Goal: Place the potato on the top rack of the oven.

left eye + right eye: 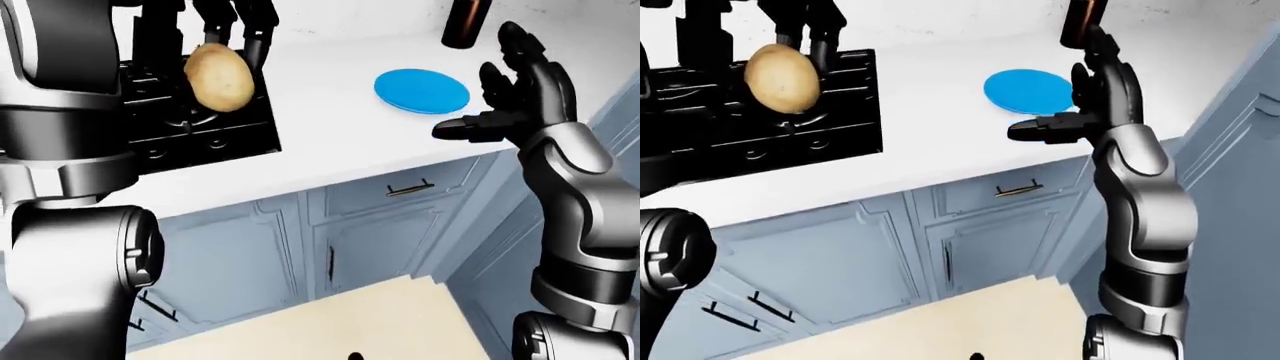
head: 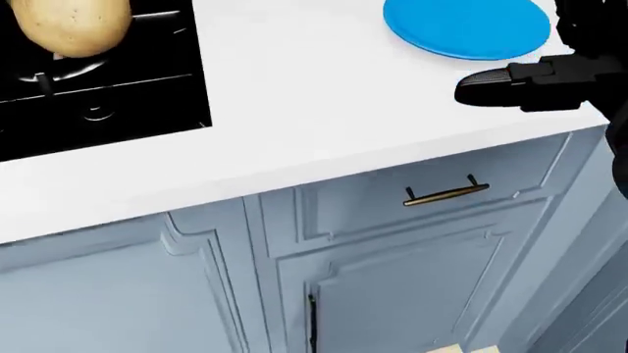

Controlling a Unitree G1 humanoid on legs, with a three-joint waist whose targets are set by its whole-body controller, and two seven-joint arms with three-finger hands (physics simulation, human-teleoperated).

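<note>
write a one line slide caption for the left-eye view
Left robot hand holds a potato over the black stove; right robot hand open beside a blue plate.

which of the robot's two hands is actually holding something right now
The left hand: its dark fingers grip the tan potato over the black stovetop. The right hand is open and empty.

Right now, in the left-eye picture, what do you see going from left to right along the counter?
Black stove → potato held in the left hand → blue plate → dark bottle → open right hand.
</note>
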